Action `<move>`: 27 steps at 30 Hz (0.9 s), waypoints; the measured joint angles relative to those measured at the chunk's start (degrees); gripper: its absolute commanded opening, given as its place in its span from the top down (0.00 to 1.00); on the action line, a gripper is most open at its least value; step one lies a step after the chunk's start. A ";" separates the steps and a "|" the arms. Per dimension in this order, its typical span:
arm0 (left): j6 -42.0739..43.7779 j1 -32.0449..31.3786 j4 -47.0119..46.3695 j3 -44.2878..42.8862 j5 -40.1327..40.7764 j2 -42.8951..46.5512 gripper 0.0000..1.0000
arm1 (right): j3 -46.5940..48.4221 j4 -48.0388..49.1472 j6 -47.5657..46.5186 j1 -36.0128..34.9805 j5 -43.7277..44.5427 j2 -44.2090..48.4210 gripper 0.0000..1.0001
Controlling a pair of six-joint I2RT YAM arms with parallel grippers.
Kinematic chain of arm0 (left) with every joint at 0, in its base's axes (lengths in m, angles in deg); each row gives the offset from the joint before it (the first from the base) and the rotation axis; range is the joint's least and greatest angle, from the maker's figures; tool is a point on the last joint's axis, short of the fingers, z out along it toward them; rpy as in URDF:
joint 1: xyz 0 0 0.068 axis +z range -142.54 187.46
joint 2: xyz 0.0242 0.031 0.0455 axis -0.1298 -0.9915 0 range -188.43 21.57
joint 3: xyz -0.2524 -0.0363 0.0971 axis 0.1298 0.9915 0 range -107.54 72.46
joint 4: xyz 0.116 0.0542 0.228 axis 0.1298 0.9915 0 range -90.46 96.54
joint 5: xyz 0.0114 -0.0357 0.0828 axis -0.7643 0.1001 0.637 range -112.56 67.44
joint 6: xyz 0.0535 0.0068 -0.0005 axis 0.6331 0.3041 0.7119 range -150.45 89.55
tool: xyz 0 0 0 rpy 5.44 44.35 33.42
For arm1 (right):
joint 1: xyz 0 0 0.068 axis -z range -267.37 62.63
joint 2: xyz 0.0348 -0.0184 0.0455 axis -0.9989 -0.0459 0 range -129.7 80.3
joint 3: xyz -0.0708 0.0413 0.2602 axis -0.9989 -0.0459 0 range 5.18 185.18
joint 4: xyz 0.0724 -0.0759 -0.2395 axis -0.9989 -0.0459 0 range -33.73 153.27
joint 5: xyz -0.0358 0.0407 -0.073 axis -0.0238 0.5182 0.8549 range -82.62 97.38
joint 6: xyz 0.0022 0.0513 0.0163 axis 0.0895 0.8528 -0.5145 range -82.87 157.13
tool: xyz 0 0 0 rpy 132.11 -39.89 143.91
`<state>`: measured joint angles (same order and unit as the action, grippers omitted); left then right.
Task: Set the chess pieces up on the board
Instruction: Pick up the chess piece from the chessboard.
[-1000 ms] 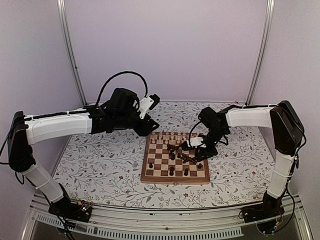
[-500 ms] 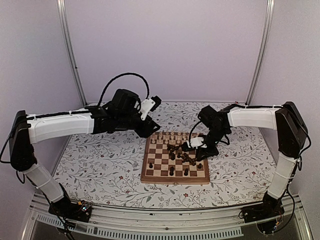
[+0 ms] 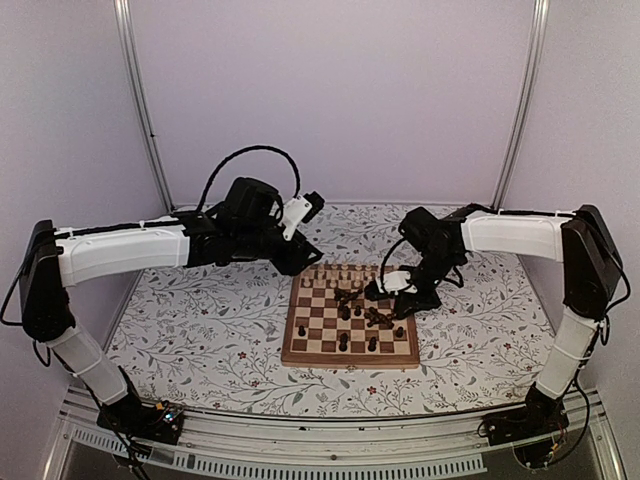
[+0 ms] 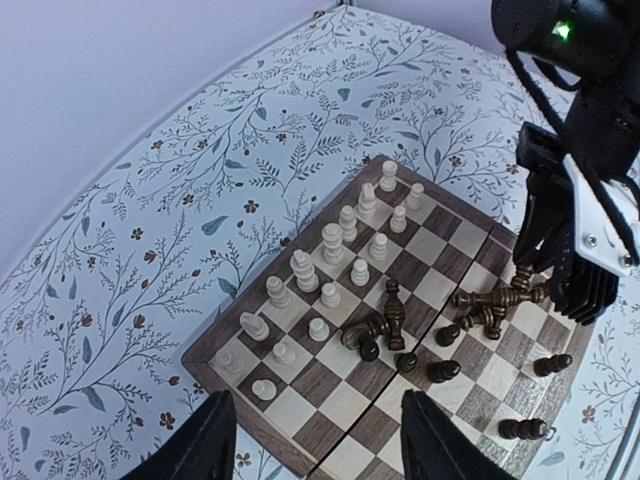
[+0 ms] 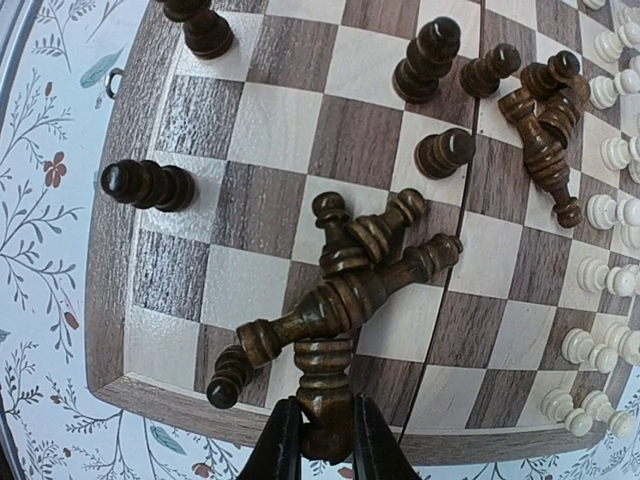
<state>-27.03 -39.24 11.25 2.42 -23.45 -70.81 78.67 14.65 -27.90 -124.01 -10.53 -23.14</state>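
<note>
The board (image 3: 345, 362) lies mid-table. Pale chess pieces (image 3: 340, 272) stand in two rows along its far edge, also in the left wrist view (image 4: 330, 245). Dark chess pieces lie toppled in heaps (image 5: 350, 270) on the squares, with a few upright (image 5: 445, 150). My right gripper (image 5: 327, 440) is shut on the base of one dark piece (image 5: 325, 390) that lies under the heap, at the board's rim (image 5: 150, 400). My left gripper (image 4: 320, 445) hangs open above the board's pale-piece corner (image 4: 200, 352), holding nothing. In the top view it (image 3: 300, 255) sits at the board's far left corner and the right gripper (image 3: 388, 290) over its right half.
The board rests on a floral-patterned table (image 3: 200, 330). A small metal latch (image 5: 113, 80) sticks out from the board's side. Two upright frame posts (image 3: 140, 100) stand at the back corners. The right arm's black wrist (image 4: 570, 150) reaches over the board in the left wrist view.
My right gripper has closed its fingers onto the dark piece at the board's right side and shifted slightly. The left arm has stayed still and open.
</note>
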 measured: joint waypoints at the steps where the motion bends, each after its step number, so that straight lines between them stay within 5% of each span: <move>1: 0.00 0.00 0.00 0.00 -0.02 0.00 0.42 | 0.00 -0.02 0.13 0.00 0.07 0.20 0.89; 27: -0.04 0.00 0.22 -0.20 -0.98 -0.02 0.41 | 4.72 0.33 5.66 0.02 1.36 3.72 0.89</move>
<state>-27.07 -39.24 11.46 2.22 -24.43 -70.83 83.39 14.98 -22.24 -123.99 -9.17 -19.42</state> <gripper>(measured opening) 0.585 0.142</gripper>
